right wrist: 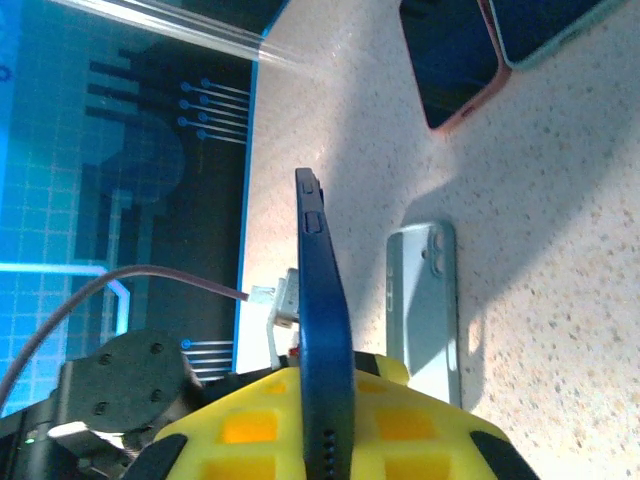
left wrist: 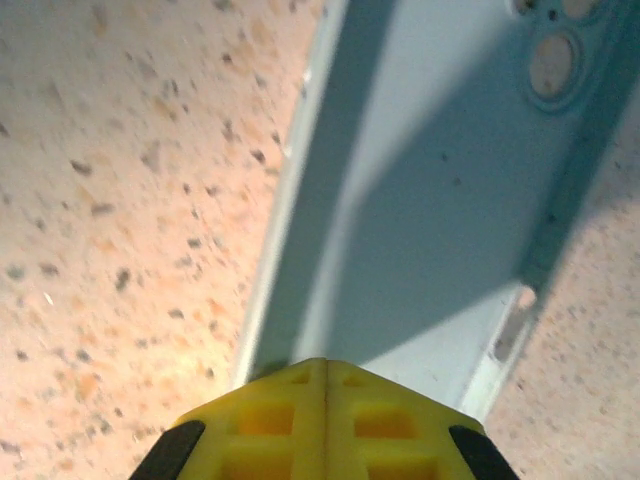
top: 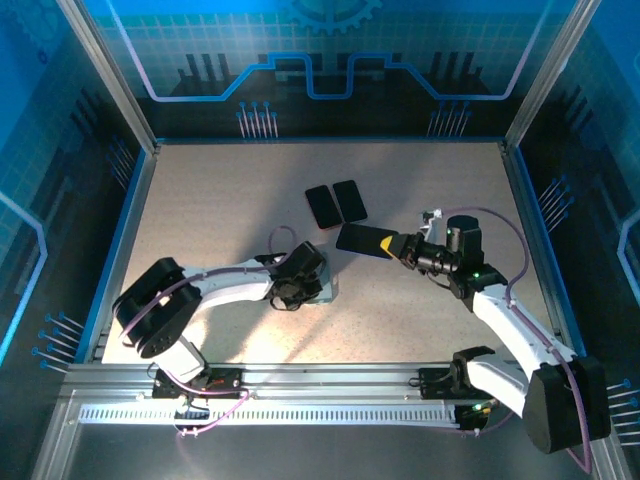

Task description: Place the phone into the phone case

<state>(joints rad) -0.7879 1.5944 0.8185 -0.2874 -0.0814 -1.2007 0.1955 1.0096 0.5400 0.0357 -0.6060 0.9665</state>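
Observation:
A pale blue phone case point(top: 329, 291) lies flat on the speckled table, just right of my left gripper point(top: 304, 276). In the left wrist view the case point(left wrist: 440, 200) stretches away, with the table showing through its camera holes. My left gripper point(left wrist: 325, 366) is shut, its yellow tips meeting over the case's near end with nothing seen between them. My right gripper point(top: 397, 246) is shut on a dark blue phone point(top: 361, 240), held off the table. In the right wrist view the phone point(right wrist: 318, 290) stands edge-on between the fingers of my right gripper point(right wrist: 327, 378), with the case point(right wrist: 425, 300) beyond on the table.
Two more phones lie side by side behind the case, one in a pink cover point(top: 321, 206) point(right wrist: 450, 60), one in a teal cover point(top: 350, 200) point(right wrist: 545, 25). Blue enclosure walls point(top: 130, 190) ring the table. An aluminium rail point(top: 320, 378) runs along the near edge.

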